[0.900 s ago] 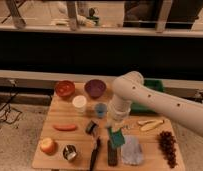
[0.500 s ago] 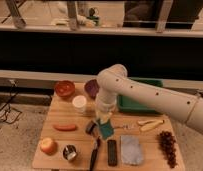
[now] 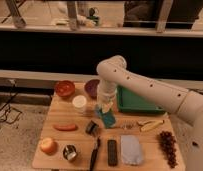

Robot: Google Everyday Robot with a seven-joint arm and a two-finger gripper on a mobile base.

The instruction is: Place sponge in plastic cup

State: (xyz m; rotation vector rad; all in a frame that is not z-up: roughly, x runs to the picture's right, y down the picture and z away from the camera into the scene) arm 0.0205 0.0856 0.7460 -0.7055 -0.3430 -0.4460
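Change: the gripper has carried the sponge back from the near-edge items toward the cups. It is clamped on the sponge, which hangs below it.
Meaning: transport looks almost complete; lowering and release remain.
Green tray: just beside the gripper, under the arm; nothing seen inside.
Orange bowl, purple bowl: beyond the gripper; contents not discernible.
White cup: near the gripper, camera-left.
Plastic cup: right at the gripper, mostly hidden; sponge not yet inside.
Metal cup: well apart, toward the camera.
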